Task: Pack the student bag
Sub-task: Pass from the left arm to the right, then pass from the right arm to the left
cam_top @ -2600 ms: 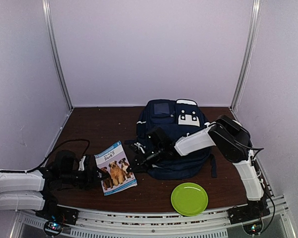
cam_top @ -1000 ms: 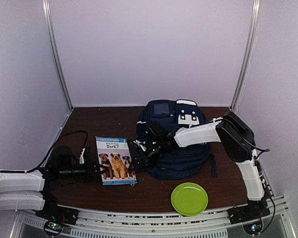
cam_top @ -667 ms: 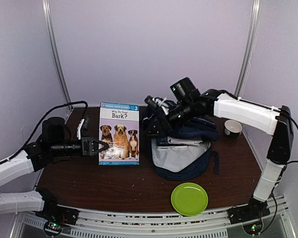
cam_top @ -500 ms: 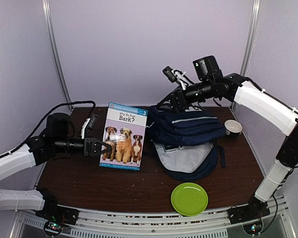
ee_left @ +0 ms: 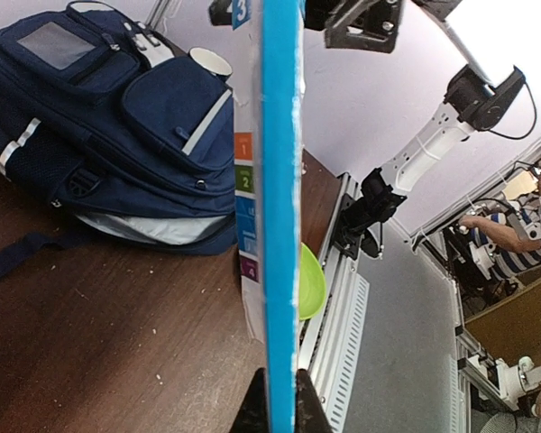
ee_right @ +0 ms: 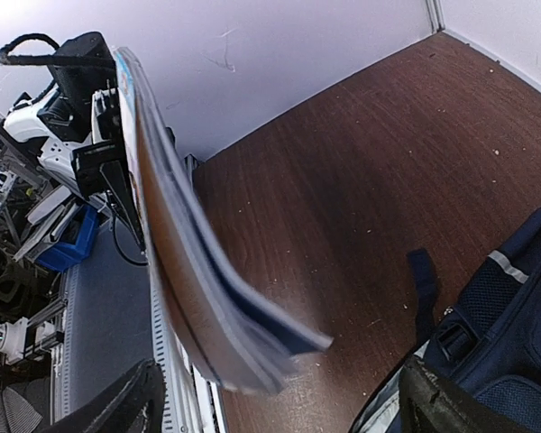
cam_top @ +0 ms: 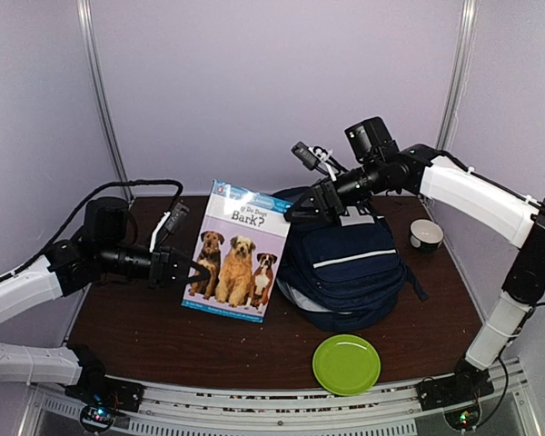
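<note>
The student bag [cam_top: 350,268], navy with a white stripe, lies on the table, a strip of light grey lining showing at its near-left edge; it also fills the upper left of the left wrist view [ee_left: 117,117]. My left gripper [cam_top: 198,270] is shut on the edge of a dog picture book [cam_top: 239,263], held upright and tilted just left of the bag. Between its fingers [ee_left: 279,413] the book [ee_left: 279,180] appears edge-on. My right gripper [cam_top: 300,186] hovers open above the bag's top, holding nothing. Its wide-spread jaws [ee_right: 279,410] frame the book [ee_right: 189,271] and a corner of the bag [ee_right: 509,316].
A green plate [cam_top: 346,363] sits near the front edge, right of centre. A small white cup [cam_top: 427,234] stands behind the bag at the right. Purple walls enclose the table [cam_top: 145,318] on three sides.
The right gripper raised the bag's top flap, then opened, and the flap dropped back over the bag. The left gripper lifted the book off the table, stood it upright and carried it toward the bag.
</note>
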Robot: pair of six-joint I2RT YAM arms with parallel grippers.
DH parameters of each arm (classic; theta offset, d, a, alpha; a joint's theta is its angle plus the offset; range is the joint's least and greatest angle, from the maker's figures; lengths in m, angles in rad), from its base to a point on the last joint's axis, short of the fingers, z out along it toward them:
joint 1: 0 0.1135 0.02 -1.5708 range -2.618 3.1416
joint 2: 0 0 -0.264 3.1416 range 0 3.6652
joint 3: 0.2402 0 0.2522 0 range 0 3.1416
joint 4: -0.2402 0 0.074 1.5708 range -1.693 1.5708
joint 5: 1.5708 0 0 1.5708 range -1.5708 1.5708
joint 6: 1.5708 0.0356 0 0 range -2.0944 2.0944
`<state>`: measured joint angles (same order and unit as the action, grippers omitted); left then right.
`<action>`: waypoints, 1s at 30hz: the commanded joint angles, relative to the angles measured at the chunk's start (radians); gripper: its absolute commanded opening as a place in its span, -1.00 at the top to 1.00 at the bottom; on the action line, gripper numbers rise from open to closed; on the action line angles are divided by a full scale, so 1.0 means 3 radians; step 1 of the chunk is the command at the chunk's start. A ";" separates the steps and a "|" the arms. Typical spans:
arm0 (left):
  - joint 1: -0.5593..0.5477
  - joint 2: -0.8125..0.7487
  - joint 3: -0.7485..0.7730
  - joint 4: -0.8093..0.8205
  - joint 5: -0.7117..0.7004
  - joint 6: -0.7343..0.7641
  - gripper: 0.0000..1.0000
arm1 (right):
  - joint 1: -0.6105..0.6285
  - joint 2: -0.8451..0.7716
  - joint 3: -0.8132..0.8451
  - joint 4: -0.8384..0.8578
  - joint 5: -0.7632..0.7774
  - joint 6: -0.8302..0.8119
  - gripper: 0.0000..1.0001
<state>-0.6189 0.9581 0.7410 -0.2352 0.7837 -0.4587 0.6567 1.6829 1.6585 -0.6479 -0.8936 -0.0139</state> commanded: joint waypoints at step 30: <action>-0.0233 0.0418 0.0129 0.1307 0.0053 -0.0238 0.47 | 0.0061 0.0145 -0.0402 0.2245 -0.1346 0.2003 1.00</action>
<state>-0.6827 1.0981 0.7536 0.1268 0.7795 -0.5533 0.6853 1.7283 1.4712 0.1417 -1.3087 0.7109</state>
